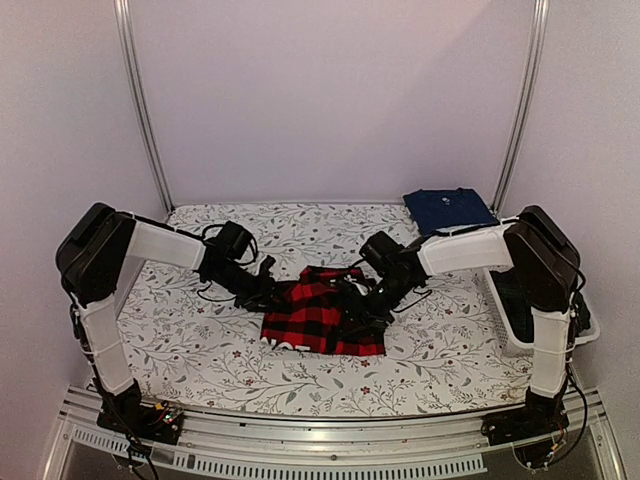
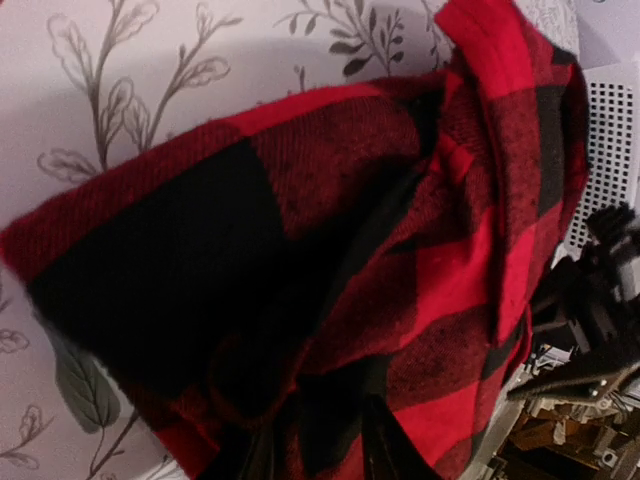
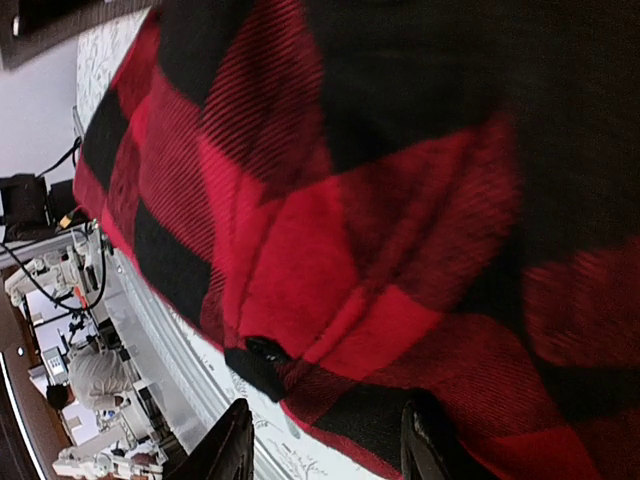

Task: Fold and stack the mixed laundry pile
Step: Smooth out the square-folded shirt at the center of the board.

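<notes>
Working from the checked shirt (image 1: pixel 322 318) outward: it lies bunched at the middle of the top view on the flowered table cloth (image 1: pixel 200 340), its lower half roughly flat and its upper edge rumpled. I judge it needs spreading before any fold can be made.

My left gripper (image 1: pixel 270 290) meets the shirt at its upper left corner. In the left wrist view, cloth is heaped between the fingers (image 2: pixel 262 462) at the bottom edge. I cannot tell whether they are clamped on it or only straddle it.

My right gripper (image 1: pixel 362 303) sits at the shirt's upper right part. In the right wrist view its fingers (image 3: pixel 232 445) stand apart at the lower edge, with the hem and a strip of table cloth showing between them, so nothing is pinched there.

Both tools sit on opposite sides, presumably so that the shirt can be drawn out flat between them.

A folded navy garment (image 1: pixel 448 208) lies at the upper right, well apart, probably as the base of the stack. A white basket (image 1: pixel 512 335) stands at the right edge.
</notes>
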You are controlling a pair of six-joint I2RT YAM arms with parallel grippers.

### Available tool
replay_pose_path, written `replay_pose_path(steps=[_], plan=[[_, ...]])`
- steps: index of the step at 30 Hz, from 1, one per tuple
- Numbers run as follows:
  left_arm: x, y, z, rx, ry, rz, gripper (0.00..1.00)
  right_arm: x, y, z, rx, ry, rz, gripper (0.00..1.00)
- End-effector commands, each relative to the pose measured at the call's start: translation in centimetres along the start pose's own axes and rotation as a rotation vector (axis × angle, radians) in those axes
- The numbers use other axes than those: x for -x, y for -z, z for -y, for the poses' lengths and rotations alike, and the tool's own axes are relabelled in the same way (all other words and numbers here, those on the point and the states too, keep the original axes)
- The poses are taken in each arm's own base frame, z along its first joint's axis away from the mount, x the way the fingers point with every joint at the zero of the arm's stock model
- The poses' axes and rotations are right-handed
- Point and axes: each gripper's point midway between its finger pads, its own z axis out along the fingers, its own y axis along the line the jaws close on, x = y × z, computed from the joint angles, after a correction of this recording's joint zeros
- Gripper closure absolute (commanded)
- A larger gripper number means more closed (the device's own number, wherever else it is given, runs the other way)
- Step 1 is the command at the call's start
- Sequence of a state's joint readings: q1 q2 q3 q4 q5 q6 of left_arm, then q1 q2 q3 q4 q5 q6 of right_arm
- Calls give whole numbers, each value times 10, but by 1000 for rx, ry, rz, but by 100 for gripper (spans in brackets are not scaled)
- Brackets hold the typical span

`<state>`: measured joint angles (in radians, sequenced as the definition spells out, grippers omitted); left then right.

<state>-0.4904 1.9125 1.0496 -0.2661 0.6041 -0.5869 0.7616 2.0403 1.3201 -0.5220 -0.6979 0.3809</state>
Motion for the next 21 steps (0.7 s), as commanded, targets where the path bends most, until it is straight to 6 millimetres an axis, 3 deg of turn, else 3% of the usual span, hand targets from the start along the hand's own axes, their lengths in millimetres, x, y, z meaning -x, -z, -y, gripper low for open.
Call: replay_pose_path(steps=[1,3,6,8,10,14,21], plan=[[32,14,3,-20,-74,98,68,-10,14,-40,88,72,-2,50],[40,33,9,-52,-101,145,60,1,42,-44,110,74,58,49],[49,60,26,-65,-172,201,47,16,87,-29,111,30,170,49],[53,66,34,-52,-214,208,42,22,120,-15,88,3,257,49],[60,66,36,-40,-237,207,42,22,137,5,47,-39,313,50],[75,54,34,-22,-249,190,46,13,144,42,6,-138,332,51],[83,23,19,66,-253,126,51,17,117,66,10,-183,293,51]])
